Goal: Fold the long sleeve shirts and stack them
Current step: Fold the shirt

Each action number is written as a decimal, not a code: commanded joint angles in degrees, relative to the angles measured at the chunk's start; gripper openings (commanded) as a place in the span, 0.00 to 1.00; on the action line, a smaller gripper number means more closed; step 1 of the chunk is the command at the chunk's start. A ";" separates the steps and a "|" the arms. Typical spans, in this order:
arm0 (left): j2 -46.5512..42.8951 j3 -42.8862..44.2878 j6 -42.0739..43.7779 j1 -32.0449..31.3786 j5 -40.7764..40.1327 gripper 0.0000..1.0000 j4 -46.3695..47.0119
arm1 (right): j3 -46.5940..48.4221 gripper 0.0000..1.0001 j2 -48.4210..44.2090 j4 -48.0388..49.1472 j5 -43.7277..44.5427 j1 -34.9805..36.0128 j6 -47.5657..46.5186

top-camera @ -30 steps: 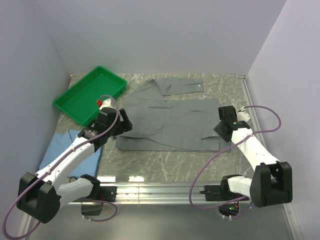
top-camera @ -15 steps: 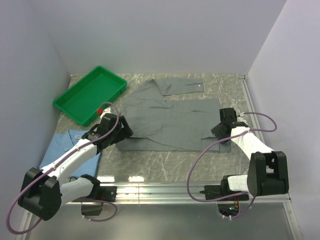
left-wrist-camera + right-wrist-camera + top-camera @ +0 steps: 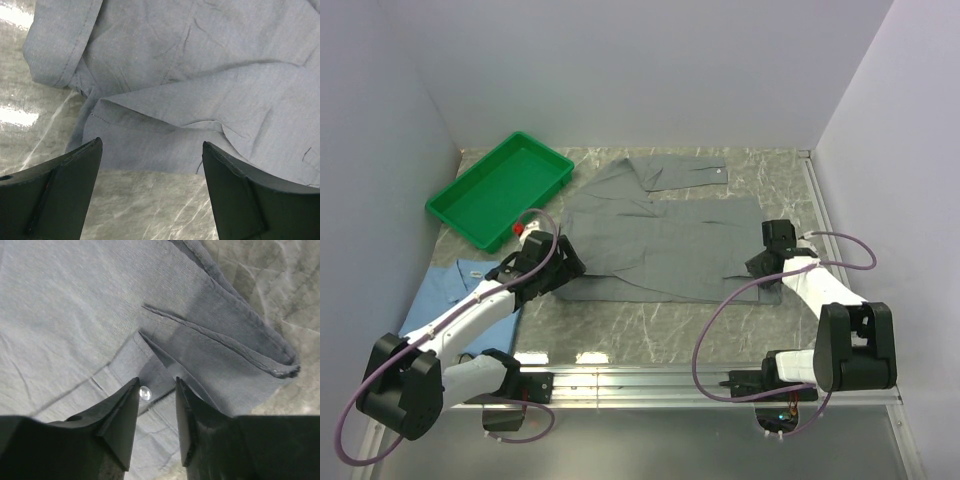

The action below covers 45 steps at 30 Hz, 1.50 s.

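Note:
The grey long sleeve shirt (image 3: 660, 240) lies spread flat mid-table, one sleeve folded across its top. A light blue shirt (image 3: 425, 295) lies folded at the left edge, partly under my left arm. My left gripper (image 3: 560, 263) hovers at the grey shirt's near left corner. In the left wrist view it (image 3: 151, 142) is open wide, with the hem (image 3: 145, 155) and bare table between its fingers. My right gripper (image 3: 766, 265) is down on the near right corner. There its fingers (image 3: 156, 380) stand narrowly apart astride the cuff, a clear button (image 3: 145, 393) by the left tip.
A green plastic tray (image 3: 470, 205) stands at the back left, close to my left arm. The grey marble table (image 3: 650, 325) shows in front of the shirt. White walls close in at left, back and right. A metal rail (image 3: 650, 380) runs along the near edge.
My right gripper has dropped nearer onto the grey shirt's right corner and its jaws have narrowed. My left gripper has slid a little nearer along the shirt's left corner, still open wide.

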 commanded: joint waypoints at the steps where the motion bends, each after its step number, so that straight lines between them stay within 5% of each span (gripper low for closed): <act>1: -0.10 -1.16 -1.38 0.03 -0.47 0.87 2.26 | -0.16 0.38 0.77 3.72 0.97 -0.64 1.02; 11: -0.01 -2.66 -2.17 0.03 -0.56 0.87 3.05 | 1.33 0.00 1.04 5.48 1.50 -0.73 0.06; 25: 0.17 -3.10 -2.96 0.12 -0.82 0.87 3.41 | 3.00 0.00 -4.58 8.81 0.01 -0.55 -4.86; 43: -1.76 -3.19 -3.31 0.03 -2.14 0.87 2.26 | 5.81 0.00 1.57 11.54 -0.61 -0.64 -8.99; 45: -1.94 -2.93 -3.49 0.12 -2.23 0.87 2.00 | 5.73 0.06 1.75 11.45 -0.61 -0.64 -9.70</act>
